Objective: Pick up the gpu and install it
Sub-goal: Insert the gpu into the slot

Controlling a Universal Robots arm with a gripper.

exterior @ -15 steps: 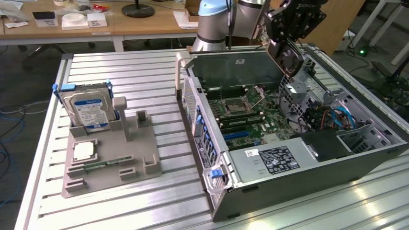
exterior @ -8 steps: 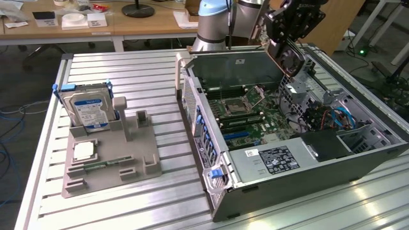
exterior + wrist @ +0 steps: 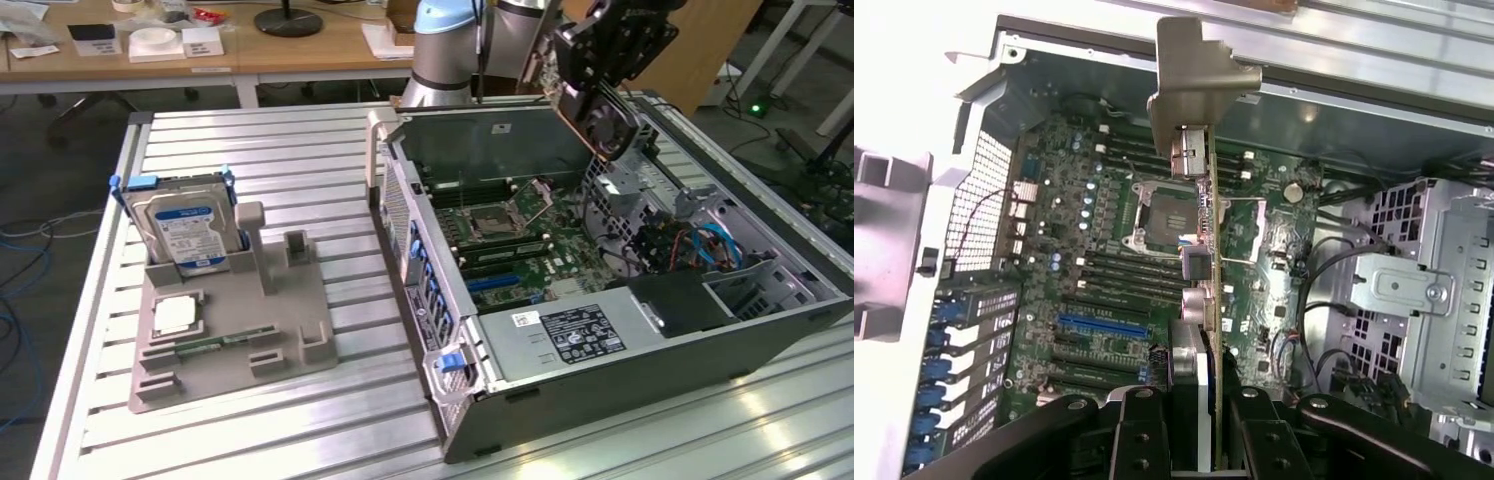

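The hard drive [image 3: 187, 230] carries a blue-and-white label, and the power supply [image 3: 574, 332] has a black sticker with white print beside a smaller white one. None of the writing can be read.

The work sits on a ribbed aluminium tabletop [image 3: 307, 160]. A grey fixture [image 3: 240, 335] on it holds the drive upright on the exterior view's left. The open computer case [image 3: 627, 375] lies on its side on the right. Behind stands a wooden tabletop [image 3: 287, 60] with small boxes and a lamp base on it, and blue cables [image 3: 20, 255] trail over the dark floor.

The jaws are closed on the gpu [image 3: 603, 112] – in the wrist view the black fingers [image 3: 1139, 430] clamp either side of the card [image 3: 1196, 265], which is seen edge-on with its metal bracket farthest from them. The card hangs tilted over the case's far end, fan face showing, above the motherboard [image 3: 1104, 300] and not seated in any slot.
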